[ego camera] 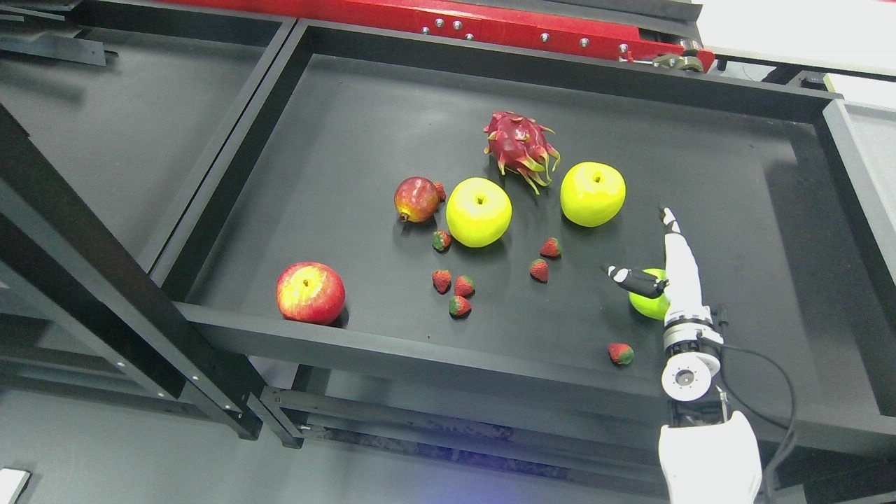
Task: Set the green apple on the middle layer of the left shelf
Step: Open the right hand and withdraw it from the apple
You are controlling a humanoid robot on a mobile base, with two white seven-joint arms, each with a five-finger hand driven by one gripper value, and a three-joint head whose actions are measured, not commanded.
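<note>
Three yellow-green apples lie on the black tray. One green apple is at the middle and a second green apple lies right of it. The third green apple sits near the front right, mostly hidden behind my right hand. That hand comes up from the bottom right and hovers over this apple. Its fingers point straight toward the back and the thumb is spread to the left. It holds nothing. My left arm does not show.
A red apple lies at the front left. A pomegranate, a dragon fruit and several strawberries lie mid-tray. A neighbouring shelf surface lies to the left, behind a slanting black post.
</note>
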